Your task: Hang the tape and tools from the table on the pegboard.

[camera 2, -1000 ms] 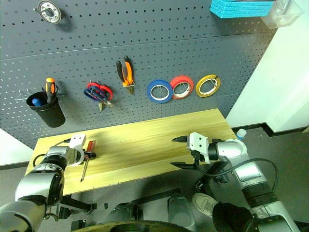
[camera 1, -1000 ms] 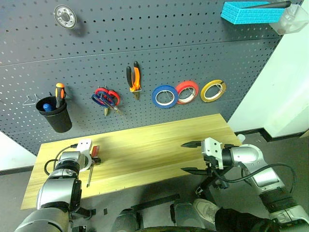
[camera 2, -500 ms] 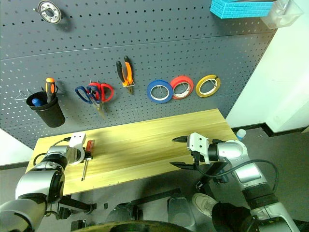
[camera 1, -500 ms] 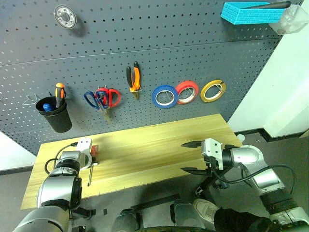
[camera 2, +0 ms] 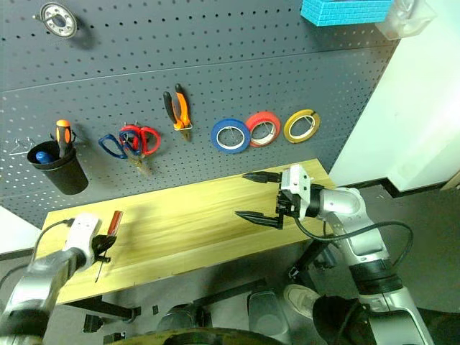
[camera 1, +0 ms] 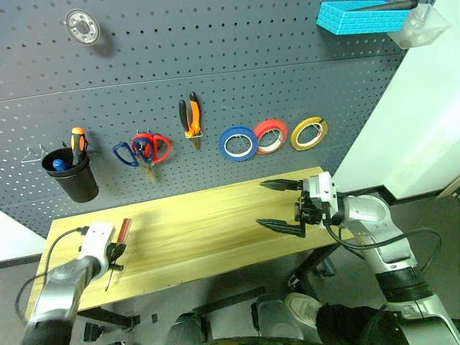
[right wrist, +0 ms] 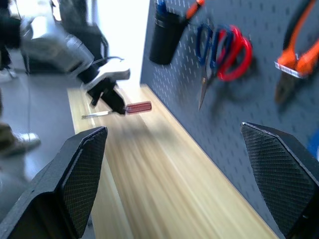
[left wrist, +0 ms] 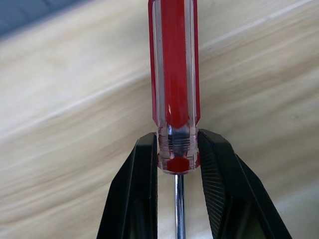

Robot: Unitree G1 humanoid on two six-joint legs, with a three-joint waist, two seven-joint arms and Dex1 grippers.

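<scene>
My left gripper (camera 1: 113, 251) is shut on the slim red-handled screwdriver (camera 1: 123, 231), gripping the base of the handle (left wrist: 174, 64) just above the table (camera 1: 215, 223) at its front left. The metal shaft runs back between the fingers (left wrist: 144, 189). My right gripper (camera 1: 260, 203) hovers open over the table's right part, pointing left, with nothing in it. On the pegboard (camera 1: 215, 65) hang the yellow tape (camera 1: 309, 134), the orange-and-black pliers (camera 1: 190, 118) and the dark-handled scissors (camera 1: 125, 153).
A blue roll (camera 1: 238, 143) and a red roll (camera 1: 272, 136) hang beside the yellow tape. Red-handled scissors (camera 1: 154, 147) overlap the dark ones. A black cup (camera 1: 70, 175) holds an orange-handled screwdriver (camera 1: 77, 140). A turquoise block (camera 1: 356, 16) sits at the pegboard's top right.
My left gripper shut on the red screwdriver and drew it up and back toward the table's front edge. My right gripper rose and shifted left. The head camera shifted.
</scene>
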